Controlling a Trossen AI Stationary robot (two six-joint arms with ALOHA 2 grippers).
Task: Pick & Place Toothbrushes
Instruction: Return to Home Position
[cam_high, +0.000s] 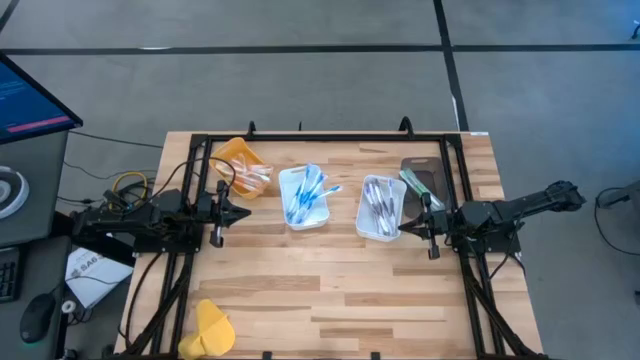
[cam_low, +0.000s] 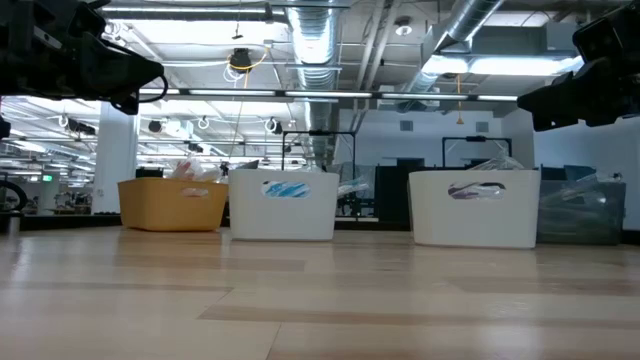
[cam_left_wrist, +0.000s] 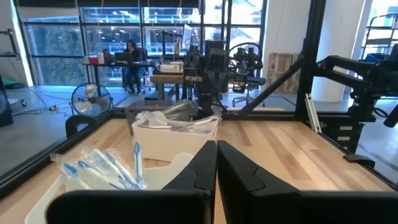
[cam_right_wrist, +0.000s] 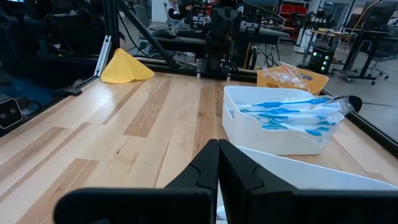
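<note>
- Holding the left end effector (cam_high: 235, 212) at centre left of the high frame, just below the orange bin (cam_high: 238, 155). Pressing its fingers (cam_left_wrist: 196, 177) together on nothing.
- Holding the right end effector (cam_high: 410, 228) at centre right, likewise closed and empty, by the lower right corner of the right white bin (cam_high: 362, 215). Showing that the two are not touching.
- Showing the toothbrushes (cam_high: 305, 192) lying in four bins across the upper middle of the counter (cam_high: 330, 290):
  - blue ones in the left white bin (cam_high: 300, 224);
  - greyish ones in the right white bin;
  - orange-pink ones in the orange bin;
  - green ones in the black bin (cam_high: 425, 170).
- Overlapping too tightly in every bin for counting.
- Hiding nearly all of them behind the bin walls in the low frame, with only tips peeking over the rims and some showing through the handle holes.
- Cutting both arms off at that frame's upper corners and the dark bin near its right edge.
</note>
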